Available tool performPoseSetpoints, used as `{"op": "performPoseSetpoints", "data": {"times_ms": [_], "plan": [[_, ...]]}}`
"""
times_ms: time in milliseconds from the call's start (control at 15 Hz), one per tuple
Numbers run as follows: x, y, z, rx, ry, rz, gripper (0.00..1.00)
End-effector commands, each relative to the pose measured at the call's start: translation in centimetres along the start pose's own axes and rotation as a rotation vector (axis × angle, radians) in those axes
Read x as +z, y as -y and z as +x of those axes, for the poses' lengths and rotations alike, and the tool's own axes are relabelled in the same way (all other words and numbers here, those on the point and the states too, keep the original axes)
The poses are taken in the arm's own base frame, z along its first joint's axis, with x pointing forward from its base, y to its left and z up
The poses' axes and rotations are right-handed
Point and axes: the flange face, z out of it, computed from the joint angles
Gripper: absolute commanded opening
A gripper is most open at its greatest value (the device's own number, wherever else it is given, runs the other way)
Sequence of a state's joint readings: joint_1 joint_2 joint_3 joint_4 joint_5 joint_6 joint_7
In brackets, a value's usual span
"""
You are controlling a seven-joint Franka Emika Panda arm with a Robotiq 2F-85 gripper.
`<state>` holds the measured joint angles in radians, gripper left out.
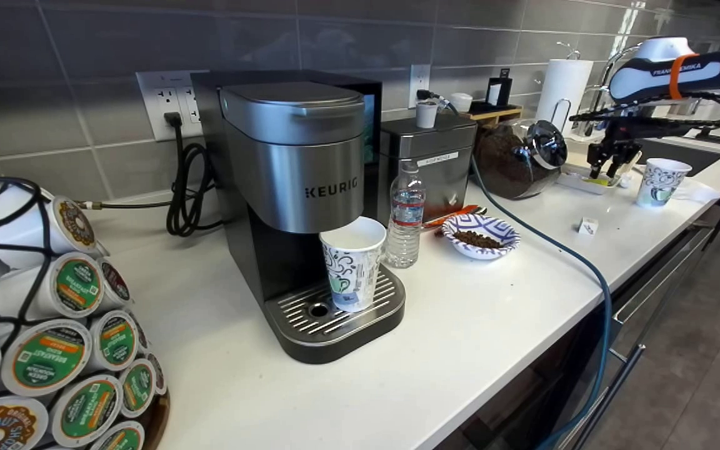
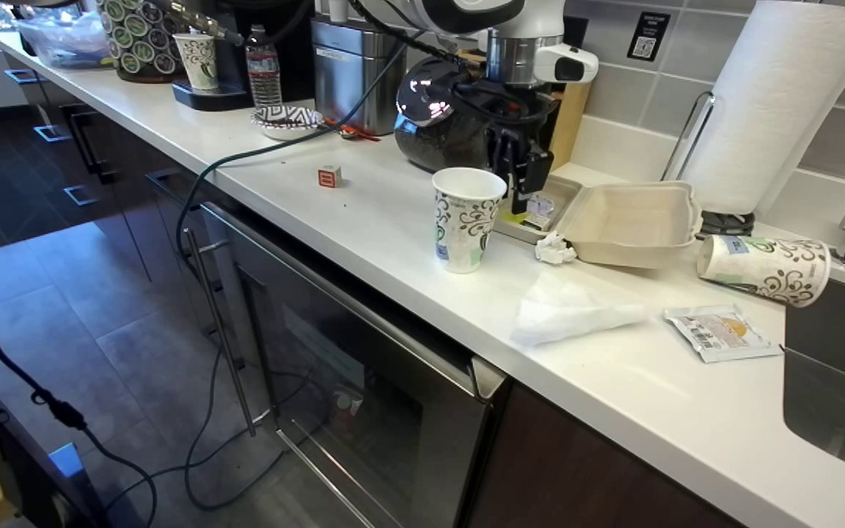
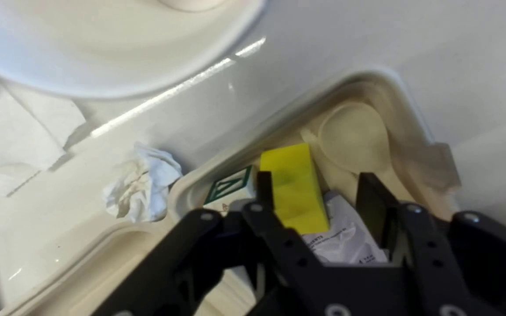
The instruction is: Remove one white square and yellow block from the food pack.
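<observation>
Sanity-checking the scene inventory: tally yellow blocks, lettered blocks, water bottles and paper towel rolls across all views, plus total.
Yellow block: 1, in the food pack
Lettered: 2, green-marked block in the pack and red-marked block on the counter
Water bottle: 1
Paper towel roll: 1
Total: 5 in sight; the claw hides part of the pack.

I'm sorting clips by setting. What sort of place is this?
Likely a kitchen, perhaps an office break room: a Keurig coffee maker, a pile of coffee pods and a sink point that way.
</observation>
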<state>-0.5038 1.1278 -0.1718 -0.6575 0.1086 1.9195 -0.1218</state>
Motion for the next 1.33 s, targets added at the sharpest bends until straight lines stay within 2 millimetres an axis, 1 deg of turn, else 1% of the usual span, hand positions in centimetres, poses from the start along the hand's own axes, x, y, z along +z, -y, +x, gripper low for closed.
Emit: {"op": "performPoseSetpoints", "data": {"times_ms": [0,133,200,667,733,867,1067,1267], "plan": [[-0.2,-0.7,0.2,0.024,-0.012,0.016,0.87],[0.0,-0.8,0.3,0.017,-0.024,0.002,0.99],[0.1,-0.9,0.4,0.020,-0.028,-0.001,1.00],[0.4,-1.1,0.7,0.076,-0.051,-0.031,0.99],[-0.2,-0.9,0.6,0.043,-0.044,-0.026,0.99],[0.0,-0.9,0.7,0.056,-0.049,-0.029,1.00],[0.7,-0.3,0.5,0.044,-0.021,-0.050,1.00],[1.2,-0.5,0.3,0.068,-0.014,-0.072,1.00]]}}
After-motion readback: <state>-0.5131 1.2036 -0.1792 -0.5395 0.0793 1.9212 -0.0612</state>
